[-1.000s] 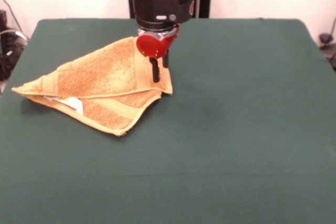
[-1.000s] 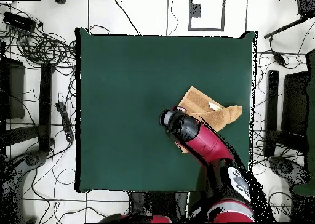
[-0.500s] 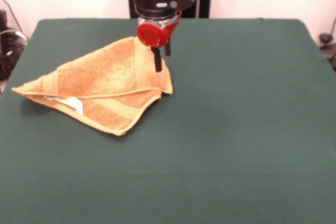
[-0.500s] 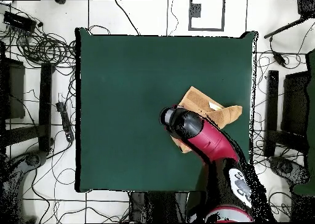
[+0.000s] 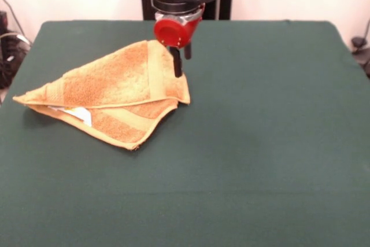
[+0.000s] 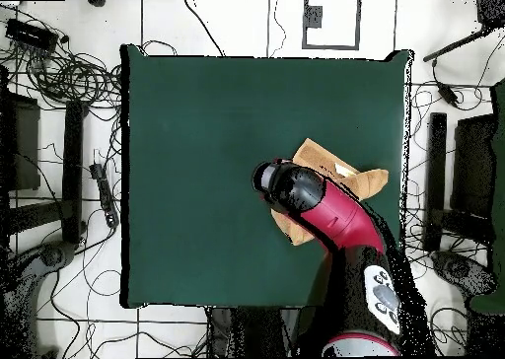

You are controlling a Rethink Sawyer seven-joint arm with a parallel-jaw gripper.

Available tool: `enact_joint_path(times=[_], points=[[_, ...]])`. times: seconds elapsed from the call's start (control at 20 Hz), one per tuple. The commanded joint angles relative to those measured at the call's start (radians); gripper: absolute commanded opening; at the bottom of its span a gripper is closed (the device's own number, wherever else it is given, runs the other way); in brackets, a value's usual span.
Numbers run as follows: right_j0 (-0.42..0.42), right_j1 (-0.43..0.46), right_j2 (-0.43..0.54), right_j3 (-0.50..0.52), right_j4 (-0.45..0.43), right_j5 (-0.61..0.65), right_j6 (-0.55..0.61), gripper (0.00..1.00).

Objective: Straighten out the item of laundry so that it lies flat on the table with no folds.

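The item of laundry (image 5: 110, 85) is a golden-orange towel folded over into a rough triangle on the left half of the green table (image 5: 260, 143). A white tag (image 5: 78, 114) shows under its near edge. My gripper (image 5: 182, 66) hangs well above the towel's right edge. Its two dark fingers (image 5: 177, 65) stand slightly apart, open, with nothing between them and clear of the cloth. In the overhead view the arm's head (image 6: 286, 185) covers the gripper and part of the towel (image 6: 345, 176).
The towel lies close to the table's left edge (image 5: 17, 73) in the front view. Cables (image 6: 59, 74) and dark equipment (image 6: 464, 178) lie on the floor around the table in the overhead view.
The gripper has risen off the towel's right edge and drifted slightly right in the front view. The towel has kept its folded shape and place.
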Motion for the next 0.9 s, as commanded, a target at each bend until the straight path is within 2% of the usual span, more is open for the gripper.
enact_joint_path(times=[0.05, 0.25, 0.45, 0.6, 0.9], points=[[0.010, 0.012, 0.037, -0.021, 0.001, 0.079, 0.080, 1.00], [-0.004, 0.044, 0.048, -0.060, -0.003, 0.036, 0.061, 1.00], [-0.043, 0.027, 0.103, -0.030, 0.009, 0.029, 0.021, 1.00], [-0.012, 0.006, 0.039, -0.037, -0.005, 0.083, 0.071, 1.00], [0.024, -0.014, -0.013, -0.048, -0.014, 0.156, 0.112, 1.00]])
